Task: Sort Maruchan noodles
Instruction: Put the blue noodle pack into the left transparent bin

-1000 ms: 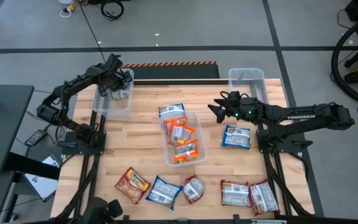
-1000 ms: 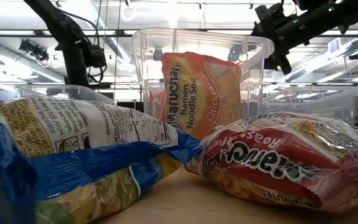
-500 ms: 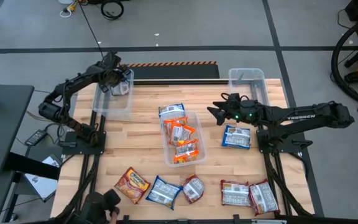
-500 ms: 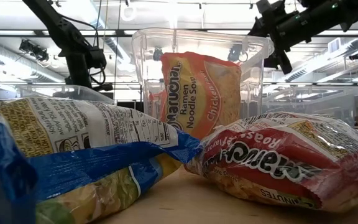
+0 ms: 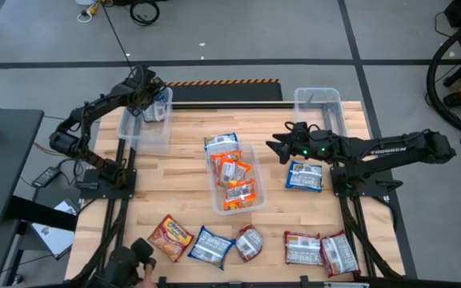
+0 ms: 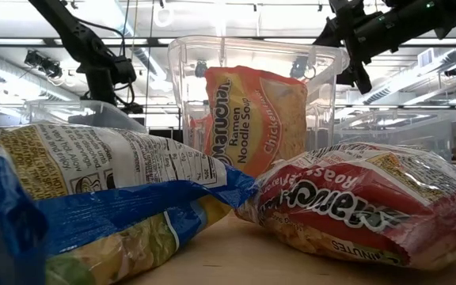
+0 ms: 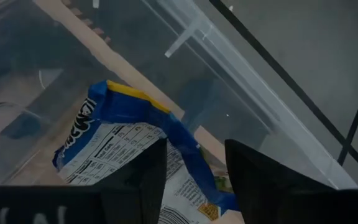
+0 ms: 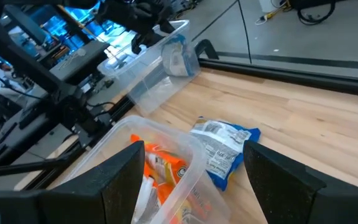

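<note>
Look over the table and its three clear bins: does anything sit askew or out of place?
One blue packet rests on the table just beyond the far end of the middle bin, outside it; that bin holds orange packets. The left gripper, open, hangs over the left bin, where another blue packet lies. Nothing looks spilled or torn.

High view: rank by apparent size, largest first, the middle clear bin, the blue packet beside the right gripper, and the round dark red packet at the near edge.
1. Middle clear bin
2. Blue packet
3. Round dark red packet

Probably a robotics lab: wooden table (image 5: 190,192), grey floor (image 5: 238,32), ceiling strip lights (image 6: 418,79).
</note>
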{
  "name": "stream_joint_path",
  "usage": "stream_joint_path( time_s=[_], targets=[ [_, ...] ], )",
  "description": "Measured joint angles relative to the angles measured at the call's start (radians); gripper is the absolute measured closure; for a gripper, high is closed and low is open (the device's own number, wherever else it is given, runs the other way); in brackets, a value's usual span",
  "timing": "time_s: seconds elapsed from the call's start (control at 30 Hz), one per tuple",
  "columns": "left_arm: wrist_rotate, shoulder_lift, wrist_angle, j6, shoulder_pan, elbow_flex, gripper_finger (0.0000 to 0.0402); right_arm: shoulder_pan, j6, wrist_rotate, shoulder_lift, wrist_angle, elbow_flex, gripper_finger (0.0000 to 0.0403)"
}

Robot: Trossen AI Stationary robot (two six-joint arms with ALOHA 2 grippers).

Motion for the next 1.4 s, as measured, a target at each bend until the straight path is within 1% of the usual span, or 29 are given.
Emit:
stream_joint_path(
  time_s=[0.23, 0.6, 0.73, 0.9, 1.03, 1.13, 1.2, 1.27, 1.4],
  targets=[
    [-0.019, -0.024, 0.006, -0.003, -0.027, 0.0, 0.023, 0.004, -0.032, -0.025, 0.0, -0.001, 0.0, 0.0126],
    [-0.032, -0.076, 0.016, -0.004, -0.039, 0.0, 0.023, 0.004, -0.078, -0.028, 0.0, -0.002, 0.0, 0.0126],
    [-0.039, -0.107, 0.019, -0.004, -0.048, 0.0, 0.023, 0.004, -0.093, -0.035, 0.0, -0.002, 0.0, 0.0126],
    [-0.038, -0.166, 0.017, 0.009, -0.08, 0.0, 0.023, 0.004, -0.156, -0.035, 0.0, -0.002, 0.0, 0.0126],
    [-0.019, -0.232, 0.037, 0.039, -0.157, 0.0, 0.023, -0.003, -0.189, -0.035, 0.0, -0.003, 0.0, 0.0126],
    [-0.006, -0.265, 0.106, 0.13, -0.262, 0.001, 0.023, -0.02, -0.192, -0.061, 0.0, -0.005, 0.0, 0.0126],
    [0.043, -0.274, 0.157, 0.202, -0.34, 0.002, 0.023, -0.033, -0.193, -0.081, 0.0, -0.01, 0.0, 0.0126],
    [0.093, -0.272, 0.166, 0.254, -0.413, 0.022, 0.023, -0.045, -0.193, -0.098, 0.0, -0.025, 0.0, 0.0126],
    [0.092, -0.209, 0.116, 0.324, -0.544, 0.111, 0.023, -0.067, -0.198, -0.165, 0.0, -0.099, 0.0, 0.0126]
  ],
)
